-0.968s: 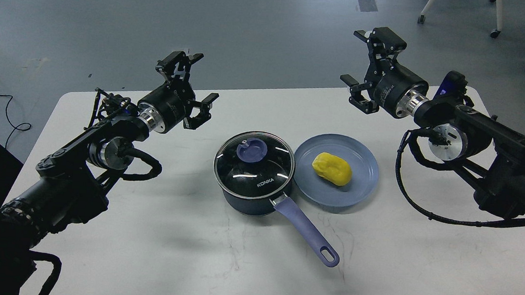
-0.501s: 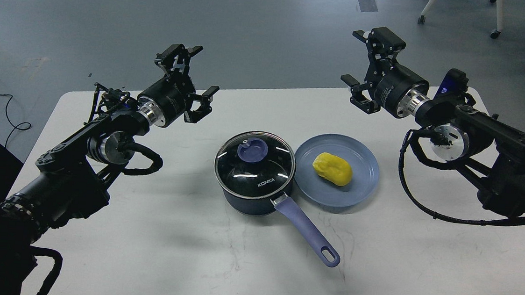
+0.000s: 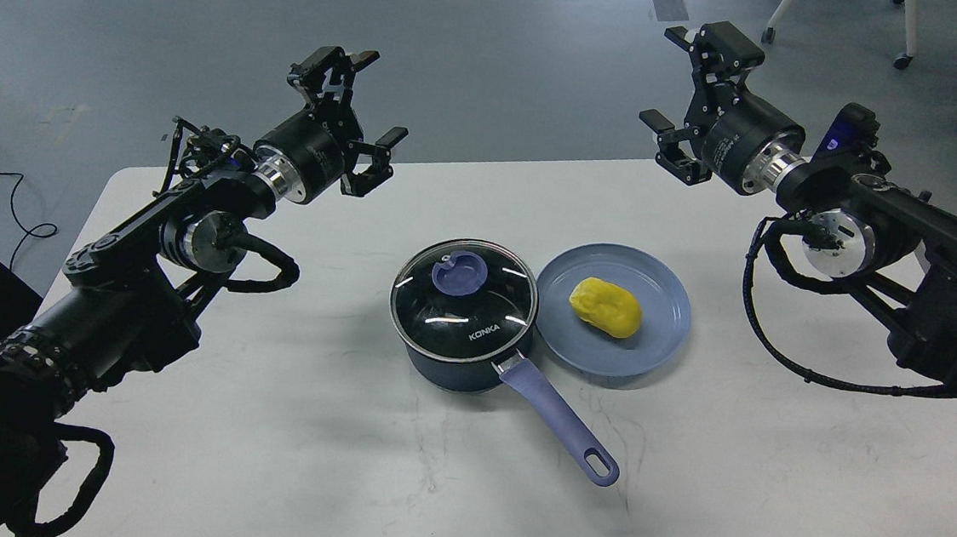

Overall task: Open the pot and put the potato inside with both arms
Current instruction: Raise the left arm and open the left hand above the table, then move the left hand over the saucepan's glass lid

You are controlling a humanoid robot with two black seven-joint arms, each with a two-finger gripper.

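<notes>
Yellow potato on blue plate, centre-right | pot mid-frame, glass lid on | left gripper upper left, spread, empty | right gripper upper right, spread, empty | risk: off-centre pinch on small knob slips, lid drops onto counter

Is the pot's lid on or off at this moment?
On. The glass lid sits flat on the pot, knob up; both grippers are away from it.

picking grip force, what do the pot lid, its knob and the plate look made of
Pot lid: dark glass with a metal rim, probably; it shows sharp white glints and a shiny edge. Knob: matte purple, likely plastic or silicone, no glare. Plate: matte blue-grey, plastic or glazed ceramic; the look leaves that open.
</notes>
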